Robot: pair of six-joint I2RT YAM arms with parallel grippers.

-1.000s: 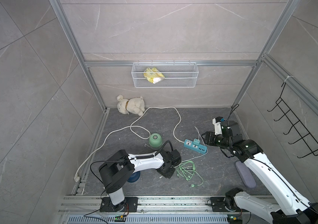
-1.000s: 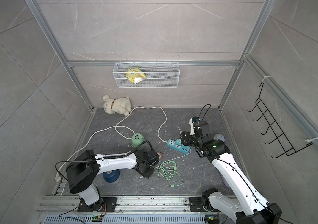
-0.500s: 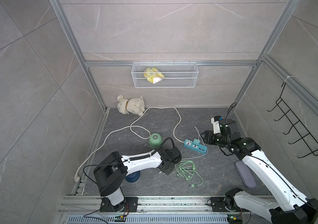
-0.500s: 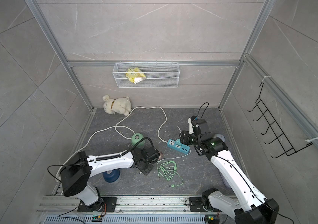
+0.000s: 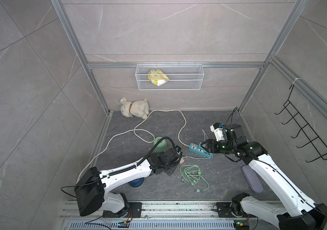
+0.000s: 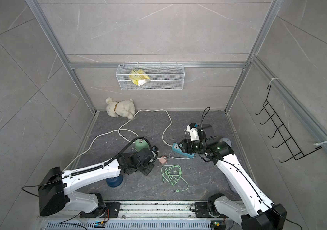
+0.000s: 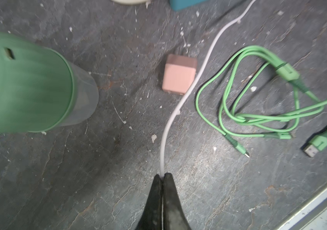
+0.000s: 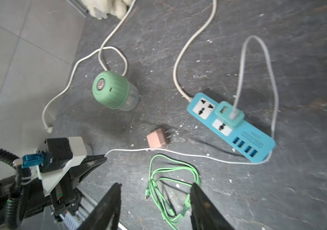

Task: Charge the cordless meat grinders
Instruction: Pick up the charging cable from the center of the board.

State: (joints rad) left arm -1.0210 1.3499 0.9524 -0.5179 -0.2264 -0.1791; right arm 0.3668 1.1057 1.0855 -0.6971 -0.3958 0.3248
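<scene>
The pale mint green cordless meat grinder (image 5: 159,144) (image 8: 111,89) stands mid-floor, its side close by in the left wrist view (image 7: 25,83). The navy blue one (image 5: 136,182) (image 6: 115,182) sits half hidden under my left arm. My left gripper (image 7: 162,175) (image 8: 104,158) is shut on the end of a thin white cable (image 7: 180,99) (image 8: 188,154). That cable runs past a pink cube charger (image 7: 178,76) (image 8: 157,138) to a teal cube charger (image 8: 229,116) plugged into the teal power strip (image 5: 199,150) (image 8: 254,143). My right gripper (image 8: 155,185) (image 5: 203,145) hovers open over the strip, holding nothing.
A tangled green cable (image 5: 190,174) (image 7: 258,99) lies in front of the strip. The strip's thick white cord (image 5: 158,119) loops across the floor toward a plush toy (image 5: 134,108). A wire basket (image 5: 169,76) and black hook rack (image 5: 302,129) hang on the walls. A grey pad (image 5: 252,181) lies right.
My left gripper's jaws have closed on the white cable, and the left arm has lifted and swung clearly. The right gripper has barely shifted over the power strip.
</scene>
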